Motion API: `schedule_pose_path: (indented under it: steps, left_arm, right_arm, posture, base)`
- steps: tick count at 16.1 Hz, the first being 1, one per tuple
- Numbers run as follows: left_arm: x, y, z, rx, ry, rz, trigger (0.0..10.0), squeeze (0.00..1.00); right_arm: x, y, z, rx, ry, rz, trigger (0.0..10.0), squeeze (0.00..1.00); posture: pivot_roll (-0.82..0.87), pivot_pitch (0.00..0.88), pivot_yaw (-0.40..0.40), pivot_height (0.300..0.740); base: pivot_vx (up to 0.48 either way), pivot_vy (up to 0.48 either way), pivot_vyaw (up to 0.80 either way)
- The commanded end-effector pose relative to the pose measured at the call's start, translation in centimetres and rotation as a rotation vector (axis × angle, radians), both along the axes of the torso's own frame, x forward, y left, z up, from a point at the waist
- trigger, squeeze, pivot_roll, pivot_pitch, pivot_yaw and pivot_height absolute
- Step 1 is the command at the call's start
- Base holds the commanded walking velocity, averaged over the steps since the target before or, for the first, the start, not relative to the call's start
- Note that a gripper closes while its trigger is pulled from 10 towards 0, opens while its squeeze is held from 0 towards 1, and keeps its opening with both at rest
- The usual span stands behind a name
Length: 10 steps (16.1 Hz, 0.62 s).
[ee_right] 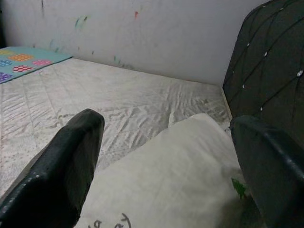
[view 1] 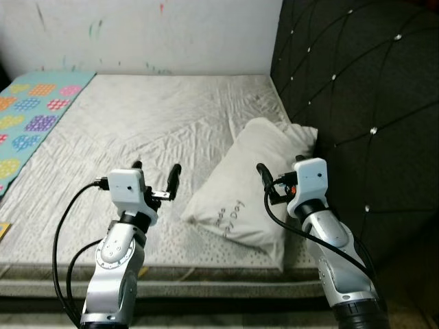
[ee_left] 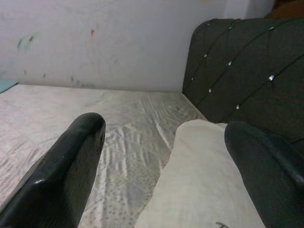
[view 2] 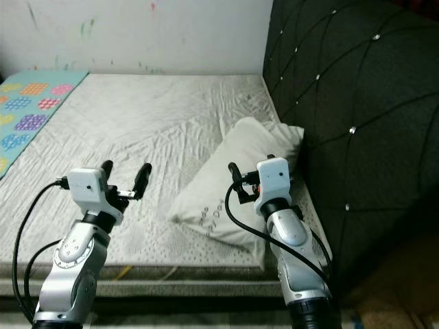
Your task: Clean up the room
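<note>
Showing colourful blanket [view 1: 31, 116] beside white pillow [view 1: 250, 188].

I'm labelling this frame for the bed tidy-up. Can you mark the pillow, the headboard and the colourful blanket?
pillow [view 1: 247, 185], left eye view, middle of its white face.
headboard [view 1: 363, 75], left eye view, black tufted padding.
colourful blanket [view 1: 31, 113], left eye view, patterned top surface near the bed's left edge.
</note>
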State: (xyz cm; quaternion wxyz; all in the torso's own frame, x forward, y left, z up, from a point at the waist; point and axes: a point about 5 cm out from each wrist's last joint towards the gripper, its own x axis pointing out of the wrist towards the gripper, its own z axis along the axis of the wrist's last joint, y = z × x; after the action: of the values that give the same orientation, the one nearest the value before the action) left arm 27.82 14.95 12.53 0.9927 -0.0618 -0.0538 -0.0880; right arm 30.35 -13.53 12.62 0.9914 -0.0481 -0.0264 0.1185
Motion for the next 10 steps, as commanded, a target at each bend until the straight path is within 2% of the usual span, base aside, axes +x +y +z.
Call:
schedule_pose_path:
  steps: [1, 10]
  left_arm:
    - [-0.01, 0.28, 0.40, 0.001, -0.020, 0.002, 10.0, 0.00]
    - [0.05, 0.26, 0.46, 0.009, -0.021, 0.006, 10.0, 0.00]
  right_arm:
    - [0.18, 0.29, 0.43, 0.000, -0.012, 0.014, 10.0, 0.00]
    - [0.33, -0.08, 0.62, -0.004, -0.023, -0.004, 10.0, 0.00]
  posture:
    - [-0.20, 0.000, 0.016, 0.740]
    - [-0.20, 0.000, 0.016, 0.740]
  base:
    - [0.326, 0.000, 0.00]
    - [0.396, 0.000, 0.00]
